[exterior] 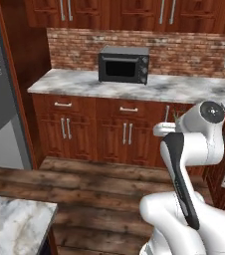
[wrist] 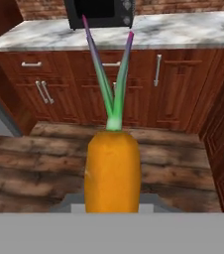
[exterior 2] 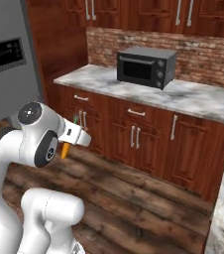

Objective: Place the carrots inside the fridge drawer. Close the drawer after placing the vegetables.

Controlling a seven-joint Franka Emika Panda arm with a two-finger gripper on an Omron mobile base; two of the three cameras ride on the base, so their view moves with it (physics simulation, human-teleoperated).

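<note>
Closest to you in the hand view, the carrot (wrist: 112, 171) stands right in front of the camera, its blunt orange body rising from the bottom edge and its green stalks, purple at the tips, fanning upward. Your fingers are closed on the carrot; their tips are hidden behind it in that view. In the right base view you see the carrot's orange point (exterior 2: 64, 150) hanging down from the hand (exterior 2: 73, 134), with a bit of green showing above it, so the carrot is held off the ground, in the air above the wooden floor (exterior 2: 134, 183).

In the left base view your arm (exterior: 194, 149) is folded up in the lower right, the hand tucked behind the elbow, and a corner of a marble bench (exterior: 15, 224) sits at the lower left.

Past the carrot, the wooden floor runs to a row of dark red-brown base cabinets (wrist: 134, 84) with silver handles. On top of them lies the long marble bench (exterior: 84, 82), and on it stands a black microwave (exterior: 123, 64) against the brick wall (exterior: 184, 52). Upper cabinets (exterior: 134, 12) hang above the brick.

At the far left of both base views you have the grey fridge (exterior: 0, 99), well apart from the hand and the carrot.
</note>
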